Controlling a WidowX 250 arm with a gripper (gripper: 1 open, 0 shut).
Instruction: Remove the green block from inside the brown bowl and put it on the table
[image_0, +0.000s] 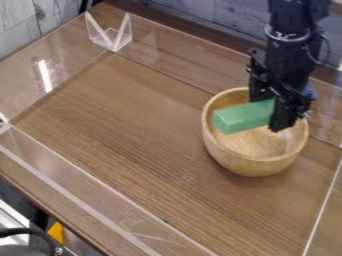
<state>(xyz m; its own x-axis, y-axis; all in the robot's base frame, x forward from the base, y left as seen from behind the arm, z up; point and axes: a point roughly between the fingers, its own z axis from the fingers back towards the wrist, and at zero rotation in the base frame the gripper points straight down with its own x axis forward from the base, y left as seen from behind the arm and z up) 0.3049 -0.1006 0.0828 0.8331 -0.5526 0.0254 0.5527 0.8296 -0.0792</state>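
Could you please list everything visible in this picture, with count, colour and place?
green block: one, bright green, gripped at its right end above the bowl's hollow.
brown bowl: one, light-brown wood, right side of the table.
table: one, brown wood-grain, filling most of the view.
acrylic walls: clear, bordering the table, with a folded clear piece at the back left.
gripper: one, black, pointing down over the bowl, shut on the green block.
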